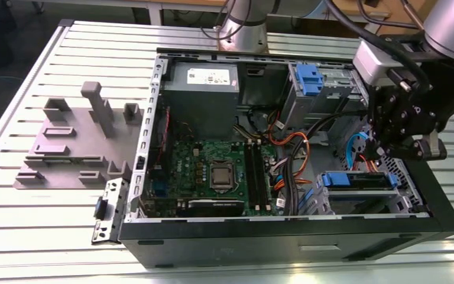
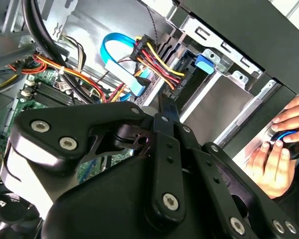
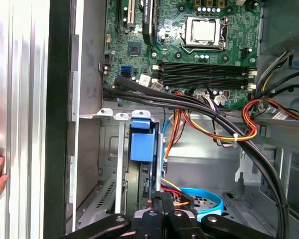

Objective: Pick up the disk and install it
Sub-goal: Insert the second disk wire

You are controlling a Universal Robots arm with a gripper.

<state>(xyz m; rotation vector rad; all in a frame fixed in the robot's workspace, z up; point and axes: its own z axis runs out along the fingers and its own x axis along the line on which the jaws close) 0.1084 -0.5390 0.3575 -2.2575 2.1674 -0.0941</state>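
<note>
The disk (image 1: 359, 180) lies flat in the drive bay at the front corner of the open computer case (image 1: 290, 236), on the exterior view's right; its blue rails and handle show. The blue handle (image 3: 142, 144) shows in the first wrist view, and the same blue handle (image 2: 208, 63) in the second wrist view. My gripper (image 1: 407, 151) hangs just above the bay and a little behind the disk, apart from it. Its fingers (image 3: 162, 206) look shut together with nothing between them.
A tall blue clip (image 1: 309, 80) sits in the upper bay beside the grey power supply box (image 1: 203, 89). Orange, red and blue cables (image 1: 290, 160) cross between motherboard (image 1: 219, 171) and bays. A grey fixture (image 1: 77, 139) stands on the slatted table. A person's hand (image 2: 281, 154) rests outside the case.
</note>
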